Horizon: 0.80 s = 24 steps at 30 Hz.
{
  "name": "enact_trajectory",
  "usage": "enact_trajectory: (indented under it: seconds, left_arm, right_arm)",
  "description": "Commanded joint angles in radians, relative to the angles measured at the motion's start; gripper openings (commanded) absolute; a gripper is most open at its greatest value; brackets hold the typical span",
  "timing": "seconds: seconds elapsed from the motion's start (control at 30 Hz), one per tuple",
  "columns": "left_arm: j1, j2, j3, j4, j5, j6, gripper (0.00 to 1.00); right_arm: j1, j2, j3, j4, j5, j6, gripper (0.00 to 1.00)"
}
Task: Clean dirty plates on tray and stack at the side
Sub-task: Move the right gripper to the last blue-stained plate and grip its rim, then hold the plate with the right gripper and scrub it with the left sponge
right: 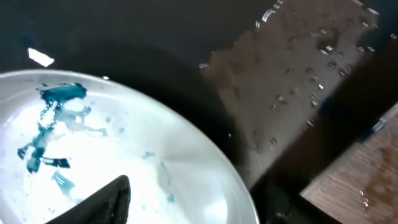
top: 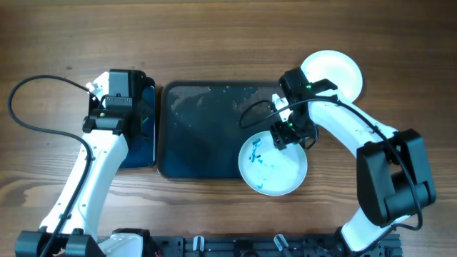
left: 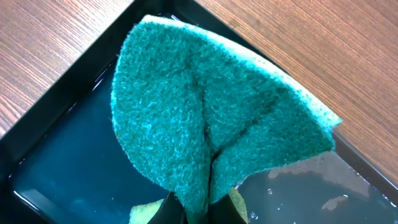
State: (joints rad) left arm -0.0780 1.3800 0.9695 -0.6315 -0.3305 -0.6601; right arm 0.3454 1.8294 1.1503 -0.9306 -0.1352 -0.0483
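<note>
A white plate (top: 275, 170) smeared with blue stains overhangs the front right corner of the large dark tray (top: 200, 125). My right gripper (top: 280, 137) is closing on its far rim. In the right wrist view one finger (right: 115, 198) lies on the plate (right: 155, 143); the other finger is outside its rim, and the wet tray (right: 298, 74) lies behind. My left gripper (top: 127, 86) is shut on a green sponge (left: 205, 118) and holds it over the narrow black tray. A clean white plate (top: 332, 71) lies on the table at the right.
The narrow black tray (top: 143, 143) holds water (left: 56, 180) and stands just left of the large tray. The large tray's floor is wet and streaked. Bare wooden table surrounds both trays.
</note>
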Motion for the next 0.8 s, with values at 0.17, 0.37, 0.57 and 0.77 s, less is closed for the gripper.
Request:
enact_trajectory:
  seconds: [0.17,0.37,0.57,0.77]
  left_arm:
    - [0.004,-0.005,-0.001,0.008,0.002,-0.003,0.04]
    - [0.002,-0.005,-0.001,0.018,0.185,0.002,0.04]
    - [-0.030,-0.005,-0.001,0.066,0.467,0.028,0.04]
    - [-0.216,0.071,-0.001,0.219,0.483,0.023,0.04]
  right_arm:
    - [0.002,0.013,-0.060,0.131,-0.031,0.009,0.07]
    - [0.002,0.013,-0.056,0.374,-0.031,0.056,0.04]
    - [0.003,0.018,-0.056,0.592,-0.043,0.020,0.04]
    - [0.005,0.106,-0.056,0.660,-0.087,0.025,0.04]
